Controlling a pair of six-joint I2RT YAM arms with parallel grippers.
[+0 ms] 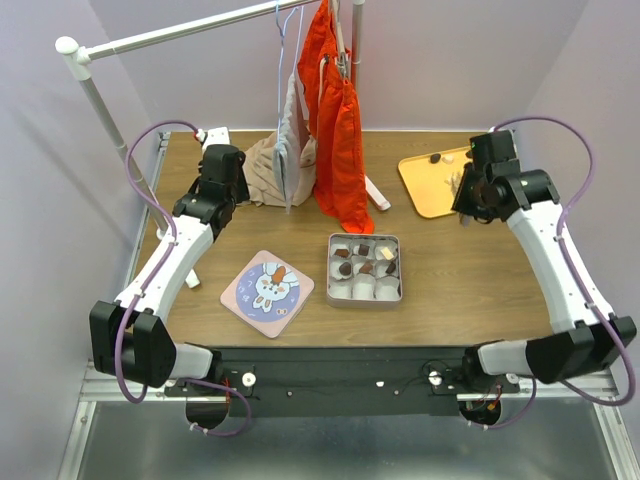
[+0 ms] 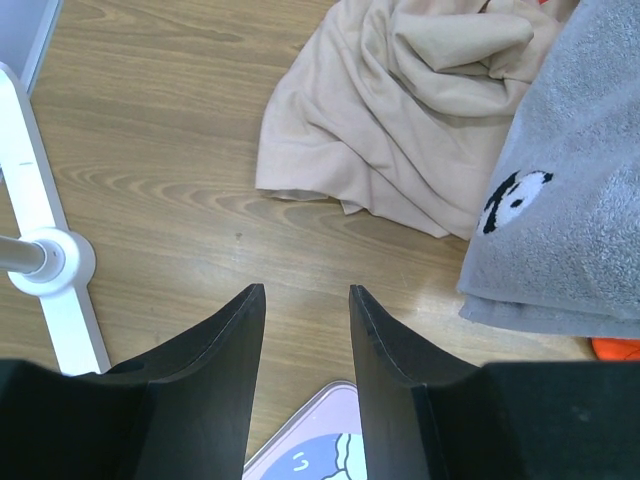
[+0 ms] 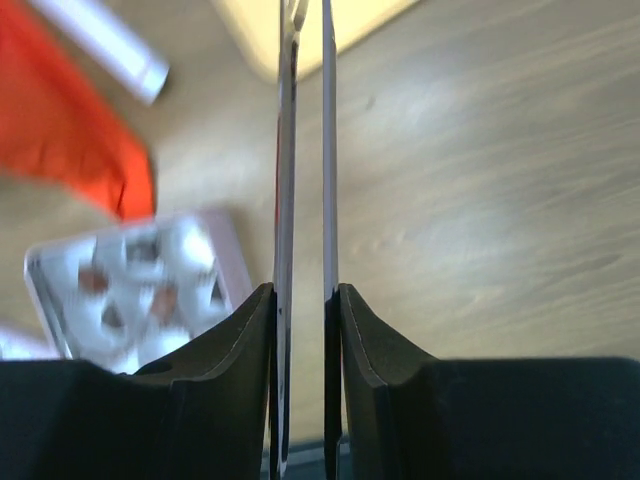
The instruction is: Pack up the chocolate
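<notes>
The metal tin (image 1: pixel 364 297) sits mid-table with white paper cups; several hold dark or cream chocolate pieces (image 1: pixel 343 268). It shows blurred in the right wrist view (image 3: pixel 235 250). More pieces (image 1: pixel 436 158) lie on the orange tray (image 1: pixel 425 185) at the back right. My right gripper (image 1: pixel 464 192) hovers at the tray's near edge, shut on metal tongs (image 3: pixel 285 150). The tongs' blades run straight up between its fingers (image 3: pixel 305 292) to the tray (image 3: pixel 365 15); whether their tips hold anything is hidden. My left gripper (image 1: pixel 224 207) (image 2: pixel 307 290) is open and empty above bare wood.
The tin's lid (image 1: pixel 267 290) with a rabbit picture lies left of the tin and shows under my left fingers (image 2: pixel 320 440). A white rack's foot (image 2: pixel 40 260), beige cloth (image 2: pixel 400 110), a grey towel (image 2: pixel 570 200) and hanging orange garments (image 1: pixel 340 130) crowd the back.
</notes>
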